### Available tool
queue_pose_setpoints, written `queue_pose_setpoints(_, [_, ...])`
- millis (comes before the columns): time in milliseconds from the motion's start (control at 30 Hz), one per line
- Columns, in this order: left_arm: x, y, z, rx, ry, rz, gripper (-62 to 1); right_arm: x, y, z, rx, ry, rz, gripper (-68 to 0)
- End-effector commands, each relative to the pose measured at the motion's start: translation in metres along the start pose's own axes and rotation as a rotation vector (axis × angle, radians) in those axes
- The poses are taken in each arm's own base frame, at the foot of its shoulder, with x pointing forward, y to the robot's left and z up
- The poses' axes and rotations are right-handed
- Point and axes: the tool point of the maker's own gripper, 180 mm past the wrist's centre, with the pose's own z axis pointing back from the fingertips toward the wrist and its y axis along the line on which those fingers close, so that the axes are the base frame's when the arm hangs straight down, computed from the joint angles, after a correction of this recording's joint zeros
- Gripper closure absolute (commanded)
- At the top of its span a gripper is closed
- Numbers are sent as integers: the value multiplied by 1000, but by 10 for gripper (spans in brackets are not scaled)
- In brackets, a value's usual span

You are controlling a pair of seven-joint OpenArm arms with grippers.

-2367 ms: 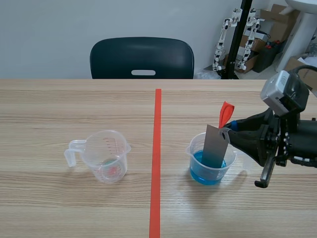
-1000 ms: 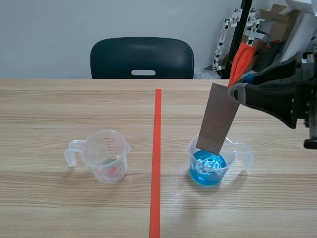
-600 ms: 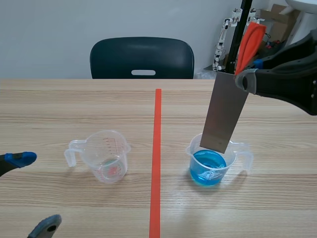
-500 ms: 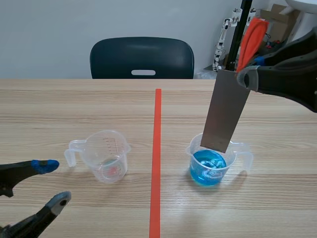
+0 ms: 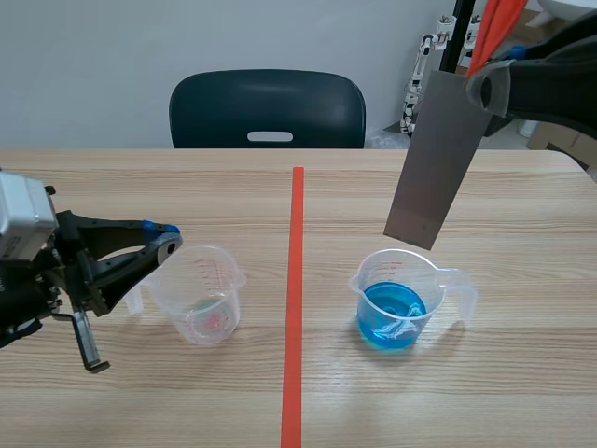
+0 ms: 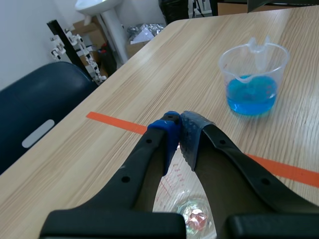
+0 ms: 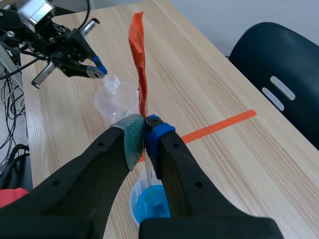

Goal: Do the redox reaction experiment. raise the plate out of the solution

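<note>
Swinging in low since a moment earlier, the left gripper point(image 5: 162, 236) hung just over the rim of the clear plastic measuring jug point(image 5: 201, 297), fingers pressed together on nothing, perhaps ready to take it. Past the orange-red tape line stood the clear plastic beaker of blue solution point(image 5: 399, 303). The flat grey metal plate point(image 5: 434, 159) had risen clear above it, tilted, its top and an orange-red ribbon point(image 5: 492, 33) clamped in the right gripper point(image 5: 482, 86), likely to drip. All this was on a pale wood-grain table point(image 5: 140, 187), with a dark blue chair point(image 5: 268, 107) behind.
</note>
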Motion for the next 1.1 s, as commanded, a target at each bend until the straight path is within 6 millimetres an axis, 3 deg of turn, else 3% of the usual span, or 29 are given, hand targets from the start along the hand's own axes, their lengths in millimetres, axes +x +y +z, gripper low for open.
queue_pose_setpoints(0, [6, 2, -7, -1, -19, 9, -17, 19, 3, 0, 17, -42, 32, -6])
queue_pose_setpoints(333, [4, -6, -41, -41, 14, 100, -17, 32, -6, 4, -12, -52, 44, -6])
queue_pose_setpoints(700, [38, -1, -64, -66, -128, 142, -36, 32, -7, 5, -12, -41, 51, -6])
queue_pose_setpoints(1067, [55, -34, -79, -170, -175, 145, -36, 33, -7, 5, -12, -49, 51, -6])
